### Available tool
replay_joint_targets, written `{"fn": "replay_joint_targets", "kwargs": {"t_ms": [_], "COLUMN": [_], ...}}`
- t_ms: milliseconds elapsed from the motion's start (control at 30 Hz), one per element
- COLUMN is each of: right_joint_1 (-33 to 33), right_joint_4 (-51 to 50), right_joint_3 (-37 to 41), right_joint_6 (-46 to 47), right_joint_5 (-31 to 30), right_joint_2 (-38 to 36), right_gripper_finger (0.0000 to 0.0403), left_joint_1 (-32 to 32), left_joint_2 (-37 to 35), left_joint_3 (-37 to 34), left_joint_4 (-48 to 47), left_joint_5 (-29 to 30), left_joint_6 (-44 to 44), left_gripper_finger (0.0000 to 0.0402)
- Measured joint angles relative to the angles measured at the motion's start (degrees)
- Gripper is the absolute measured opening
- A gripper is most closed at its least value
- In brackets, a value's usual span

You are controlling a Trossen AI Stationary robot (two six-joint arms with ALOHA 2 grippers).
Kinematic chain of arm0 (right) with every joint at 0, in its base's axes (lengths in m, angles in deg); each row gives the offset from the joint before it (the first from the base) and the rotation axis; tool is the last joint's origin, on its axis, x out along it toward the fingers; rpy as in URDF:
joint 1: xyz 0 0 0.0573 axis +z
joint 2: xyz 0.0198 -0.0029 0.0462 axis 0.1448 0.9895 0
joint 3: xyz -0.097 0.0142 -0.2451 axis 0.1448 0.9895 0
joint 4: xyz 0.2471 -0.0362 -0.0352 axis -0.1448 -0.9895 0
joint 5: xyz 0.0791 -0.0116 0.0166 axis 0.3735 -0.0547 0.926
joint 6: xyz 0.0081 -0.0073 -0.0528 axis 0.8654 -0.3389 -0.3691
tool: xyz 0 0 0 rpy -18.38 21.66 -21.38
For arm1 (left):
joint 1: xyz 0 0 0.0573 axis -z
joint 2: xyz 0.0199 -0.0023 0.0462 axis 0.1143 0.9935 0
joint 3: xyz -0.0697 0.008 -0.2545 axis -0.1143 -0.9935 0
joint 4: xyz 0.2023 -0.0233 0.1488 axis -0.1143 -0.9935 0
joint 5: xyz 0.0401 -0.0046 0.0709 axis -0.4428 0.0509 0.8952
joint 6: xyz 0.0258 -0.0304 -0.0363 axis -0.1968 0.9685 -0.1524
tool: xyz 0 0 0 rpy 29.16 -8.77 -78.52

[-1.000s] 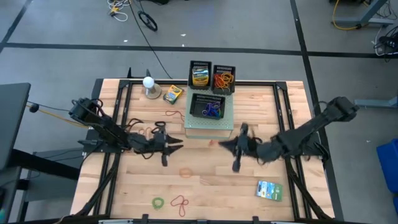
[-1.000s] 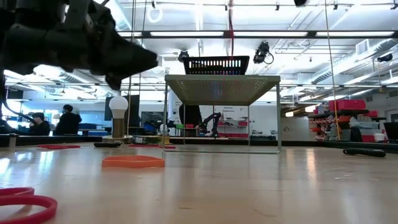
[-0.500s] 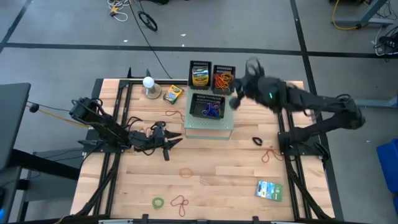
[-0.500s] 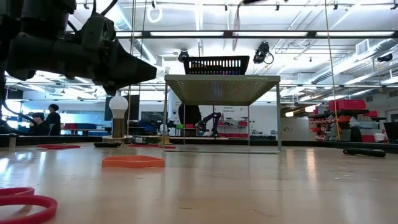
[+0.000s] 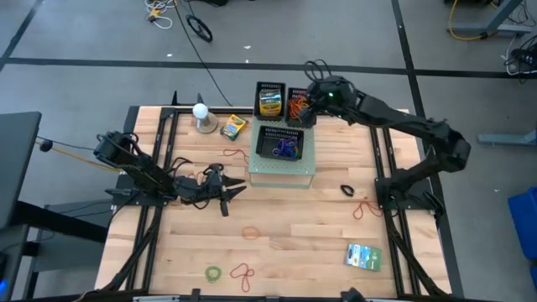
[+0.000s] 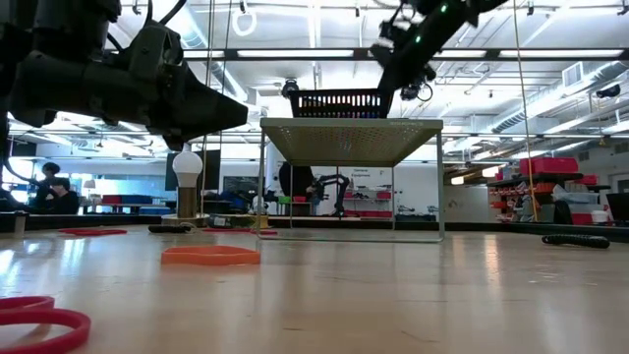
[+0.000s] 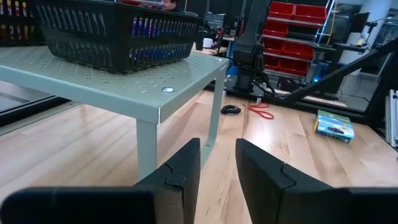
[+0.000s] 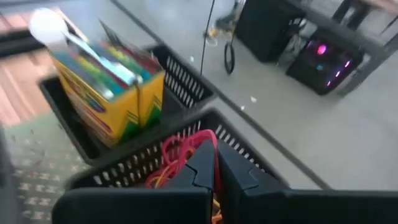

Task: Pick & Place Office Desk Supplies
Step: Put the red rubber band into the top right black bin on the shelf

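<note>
Right gripper over the rubber-band basket, fingers pressed nearly together.
We see the rubber bands heaped just beneath its tips; a crayon box stands in the neighbouring basket; left gripper hovers low, slightly spread.

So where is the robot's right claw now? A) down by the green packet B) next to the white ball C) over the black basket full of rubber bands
C: the right claw hangs above the black mesh basket of red and orange rubber bands at the table's far edge, fingers nearly closed.
</note>
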Motion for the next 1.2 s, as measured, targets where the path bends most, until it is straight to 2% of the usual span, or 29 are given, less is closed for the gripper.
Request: {"fn": "replay_joint_targets", "kwargs": {"t_ms": [200,400,567,733,833,967,1200], "right_joint_1": [-1.8,-1.8,-1.8,-1.8,-2.1,-2.1,5.5], "right_joint_4": [0.5,-0.2,-1.0,-1.8,-3.7,-5.7,-6.5], "right_joint_3": [0.0,0.0,0.0,0.0,0.0,0.0,0.9], "right_joint_6": [1.8,4.5,6.7,6.8,9.2,8.3,2.9], "right_joint_5": [2.0,2.0,2.1,3.8,6.0,11.5,12.0], "right_joint_2": [3.7,3.8,2.4,-0.4,-1.5,-2.9,-11.0], "right_gripper_finger": [0.0031,0.0106,0.0172,0.0199,0.0187,0.0151,0.0024], "left_joint_1": [0.0,-1.1,-2.3,-3.5,-3.8,-3.8,-3.7], "left_joint_2": [0.0,0.0,0.0,0.0,0.0,0.0,-3.1], "left_joint_3": [0.0,0.0,0.0,0.0,0.0,0.0,-0.4], "left_joint_4": [0.0,-0.3,-0.7,-1.1,-1.1,-1.1,-1.7], "left_joint_5": [0.0,0.4,0.5,0.5,0.4,0.5,0.4], "left_joint_6": [0.8,7.2,6.9,6.9,6.7,5.9,5.6], "left_gripper_finger": [0.0108,0.0108,0.0108,0.0108,0.0108,0.0108,0.0108]}}
